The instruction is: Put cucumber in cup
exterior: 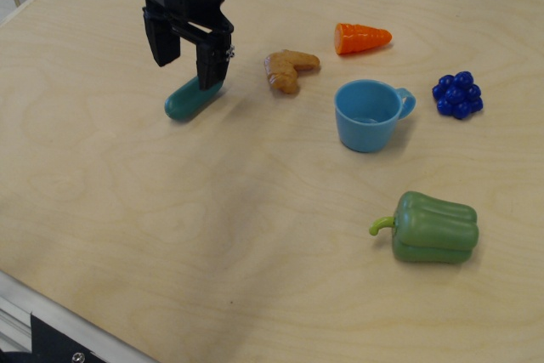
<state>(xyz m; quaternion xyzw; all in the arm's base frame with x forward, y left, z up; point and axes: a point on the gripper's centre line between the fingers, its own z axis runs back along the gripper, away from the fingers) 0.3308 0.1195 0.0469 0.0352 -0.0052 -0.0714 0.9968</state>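
Observation:
The dark teal-green cucumber (188,101) lies on the wooden table at the left, slanted from lower left to upper right. My black gripper (184,64) hangs open just above its upper end; the right finger (209,70) covers the cucumber's upper right tip and the left finger (161,47) stands off to the left. It holds nothing. The light blue cup (368,115) stands upright and empty right of centre, its handle pointing right, well away from the gripper.
A tan ginger-shaped toy (289,68) lies between cucumber and cup. An orange carrot (362,37) and blue grapes (457,95) sit at the back right. A green bell pepper (433,227) lies at the front right. The table's front edge (51,316) runs at lower left.

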